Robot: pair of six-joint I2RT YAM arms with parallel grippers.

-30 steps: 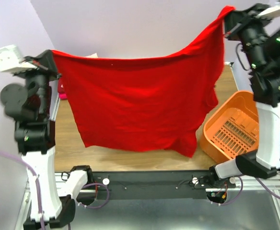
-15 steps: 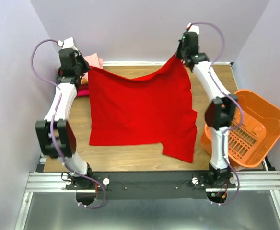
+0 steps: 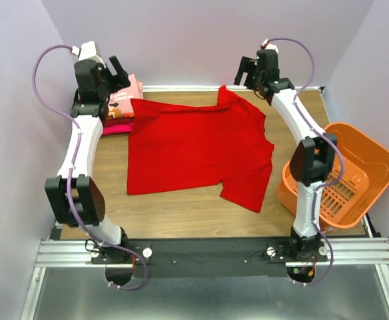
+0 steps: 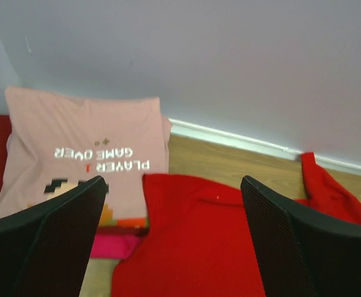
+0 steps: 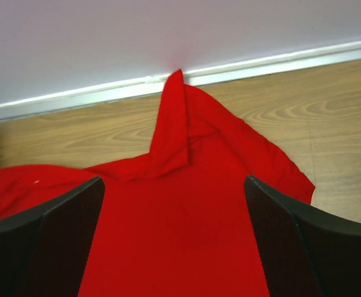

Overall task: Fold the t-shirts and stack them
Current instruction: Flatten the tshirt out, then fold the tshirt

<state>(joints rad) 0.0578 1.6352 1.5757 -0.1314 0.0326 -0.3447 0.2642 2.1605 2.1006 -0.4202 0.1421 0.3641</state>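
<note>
Nearest the arm bases, the plain bright red cloth t-shirt (image 3: 194,150) lies spread on the wooden table (image 3: 181,217). Its near edge is ragged, with a flap that looks like a sleeve jutting toward the near right. The cloth reaches wider across than front to back, so I judge its long axis to run from one claw to the other. Its body lies below and nearward of both claws, mostly flat but wrinkled. The left gripper (image 3: 116,69) hangs above the shirt's far-left corner with its jaws spread wide and nothing between them. The right gripper (image 3: 244,71) is equally open and empty over the far-right corner, where the cloth rises in a small peak directly ahead of its fingers. Each arm is nearest its own corner, so any fold will probably need both. Left of and just beyond the left gripper, a folded light pink print tee (image 4: 81,145) tops a magenta one (image 4: 109,244), touching the red shirt's corner. An orange plastic basket (image 3: 364,157) sits to the right of the right arm. A pale lilac wall closes the far side.
</note>
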